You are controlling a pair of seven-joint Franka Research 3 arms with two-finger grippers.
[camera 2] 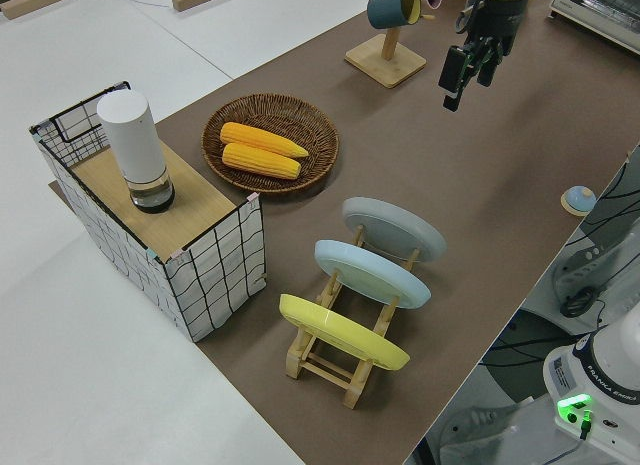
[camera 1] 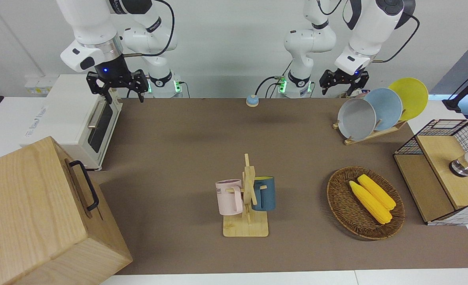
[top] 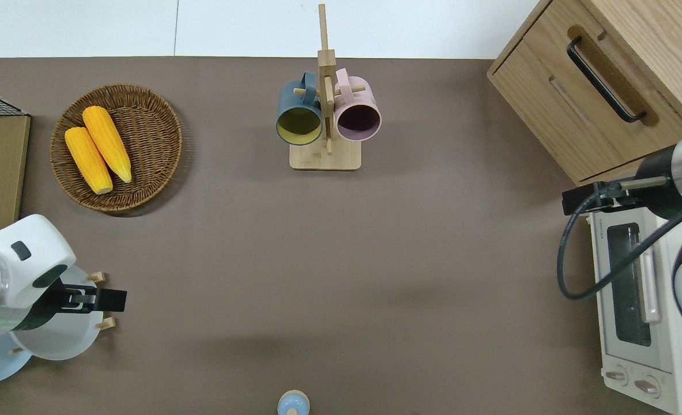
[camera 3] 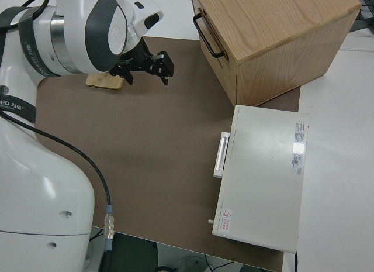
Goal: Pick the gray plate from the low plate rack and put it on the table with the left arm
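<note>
From the front camera I see the left arm's small black two-finger gripper [camera 1: 343,82] hanging in the air near the round, pale gray plate [camera 1: 356,118], which leans upright in the low light-wood plate rack [camera 1: 370,133] at the left arm's end of the brown-matted table [camera 1: 178,158]; its fingers look spread with nothing between them. A sky-blue plate [camera 1: 385,108] and a yellow plate [camera 1: 410,97] stand in the next slots of the same rack. The right arm, with its black gripper [camera 1: 117,84], is parked, and its fingers are spread wide open. Farther from the robots sit a round wicker basket [camera 1: 338,198] holding two yellow corn cobs [camera 1: 372,201], and a wooden mug stand [camera 1: 246,221] carrying a pink mug [camera 1: 228,196] and a dark blue mug [camera 1: 264,193]. Looking straight down, I have the left gripper [top: 95,300] over the rim of the gray plate [top: 64,340], with the rack's pegs [top: 97,277] just beside it. From the left side camera the three plates sit tilted in a row, the gray plate [camera 2: 393,228] at the end of the rack [camera 2: 335,360] nearest the table's middle, and the left gripper [camera 2: 466,73] hangs well above it, fingers pointing down and apart. The right side camera shows only the right gripper [camera 3: 146,64], a white toaster oven [camera 3: 263,172] and a light-wood cabinet with a black handle [camera 3: 274,38].
</note>
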